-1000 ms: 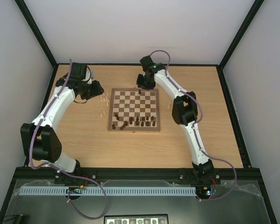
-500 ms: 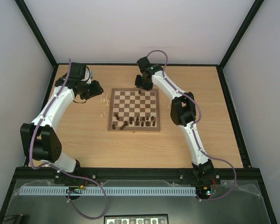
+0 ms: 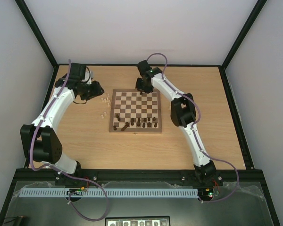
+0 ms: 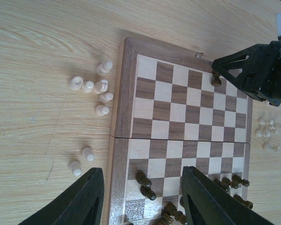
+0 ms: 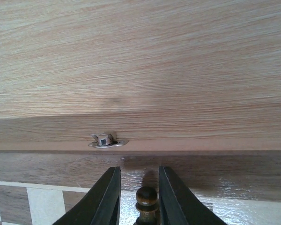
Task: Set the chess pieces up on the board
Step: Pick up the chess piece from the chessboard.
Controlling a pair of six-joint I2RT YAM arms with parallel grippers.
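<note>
Wood-checked board [image 3: 134,106] sits mid-counter, seen from above, with my two arms reaching to its far side.

My right fingers [image 5: 107,199] are at the board's far edge, near the middle of it. They are set narrow around one dark piece [image 5: 146,199], a small round-headed man standing upright between them over the far row. I judge it not yet gripped. I cannot tell whether its base touches the square.

My left fingers [image 4: 79,201] hover over the counter [image 3: 85,141] by the board's left edge. They are spread wide and hold nothing.

The other dark pieces [image 3: 137,123] crowd the two rows nearest my bases. They are bunched unevenly, and at least one or two look tipped over, so those rows seem to need straightening.

Pale pieces [image 4: 96,89] lie off the board on the counter, in a loose cluster just beside the left edge toward the far corner, with two more further along that edge. A few more pale ones [image 4: 267,131] lie off the right edge. No pale piece shows on any square.

By my reading the job is well under half done: the dark side is roughly placed, and the whole pale side is left to set.
</note>
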